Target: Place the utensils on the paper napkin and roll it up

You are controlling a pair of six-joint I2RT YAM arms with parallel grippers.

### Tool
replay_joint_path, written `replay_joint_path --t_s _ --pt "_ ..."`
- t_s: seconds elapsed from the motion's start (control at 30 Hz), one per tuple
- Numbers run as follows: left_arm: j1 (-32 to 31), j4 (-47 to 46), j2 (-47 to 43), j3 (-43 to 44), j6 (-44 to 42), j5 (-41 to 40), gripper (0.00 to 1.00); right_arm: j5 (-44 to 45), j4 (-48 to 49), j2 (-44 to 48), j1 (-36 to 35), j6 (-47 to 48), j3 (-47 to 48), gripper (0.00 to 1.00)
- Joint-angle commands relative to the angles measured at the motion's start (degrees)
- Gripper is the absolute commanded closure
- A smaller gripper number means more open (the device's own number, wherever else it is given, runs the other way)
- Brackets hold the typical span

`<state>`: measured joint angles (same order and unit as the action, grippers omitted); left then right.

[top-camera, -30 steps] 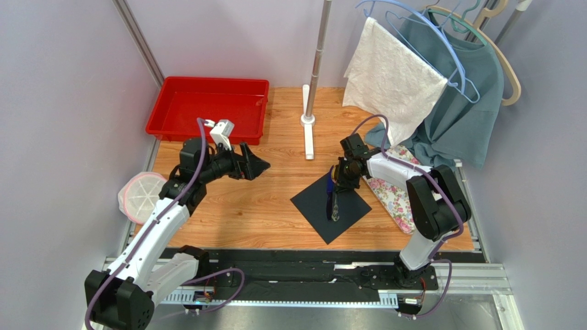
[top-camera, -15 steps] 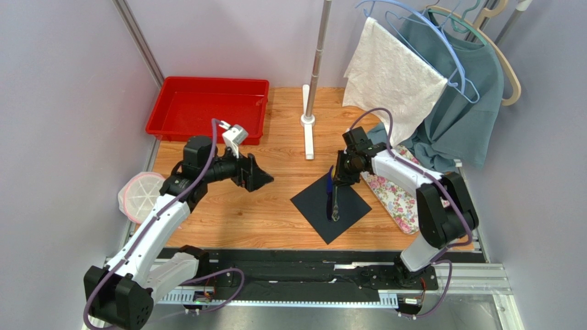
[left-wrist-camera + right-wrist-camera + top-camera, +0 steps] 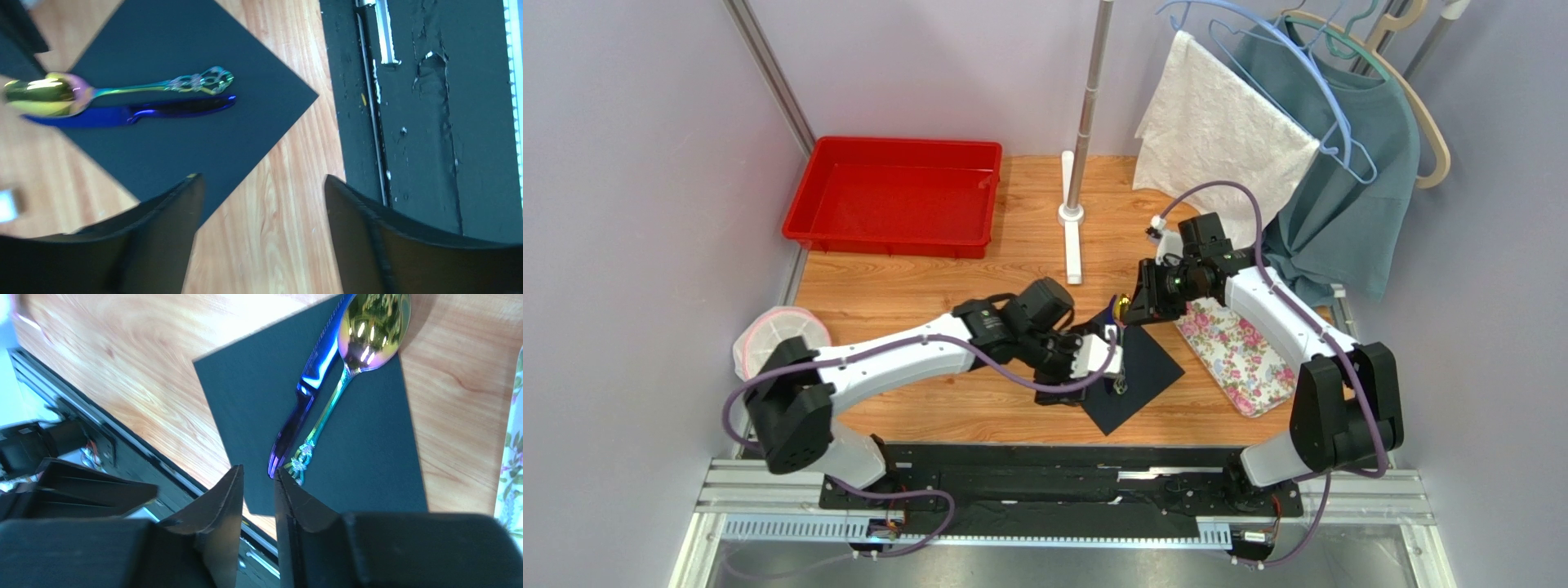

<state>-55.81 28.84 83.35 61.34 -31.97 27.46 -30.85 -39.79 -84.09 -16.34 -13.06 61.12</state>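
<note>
from above: the paper napkin (image 3: 1146, 368) lies as a black diamond on the wooden table (image 3: 916, 410). the utensils (image 3: 1119, 374) lie on it, their long axis running from its far corner toward its middle. my left gripper (image 3: 1078, 368) hangs over the napkin's left corner, well clear of it. my right gripper (image 3: 1133, 306) hangs by the far corner, above the utensils' far ends.

left wrist: these jaws stand wide apart and hold nothing. the napkin's near edges run in beneath my fingers (image 3: 166, 214), with the corner hidden under one of them. ahead, the spoon (image 3: 123, 89) and the knife (image 3: 141, 113) lie side by side, their length parallel to the line between my fingertips. the spoon's bowl sticks out past the napkin's edge onto the wood.

right wrist: these jaws show only a narrow slit with nothing in it. the handle ends lie just beyond the tips, so the utensils run straight away from this gripper.

my judgement: the placing looks done. the roll should start from the corner under my left gripper, which is the nearer one, and go across the utensils' length.
</note>
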Motion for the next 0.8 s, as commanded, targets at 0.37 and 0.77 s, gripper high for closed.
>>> replay_joint_path --t_s 0.37,0.77 --pt "-6.59 -13.73 11.65 -1.14 -9.07 4.61 0.56 -5.44 -8.19 -7.75 4.65 9.72 2.07 0.76" --pt "-11.42 -13.99 17.46 -0.78 -14.26 2.86 0.53 -11.86 -9.87 -7.84 8.59 9.72 -0.47 0.74"
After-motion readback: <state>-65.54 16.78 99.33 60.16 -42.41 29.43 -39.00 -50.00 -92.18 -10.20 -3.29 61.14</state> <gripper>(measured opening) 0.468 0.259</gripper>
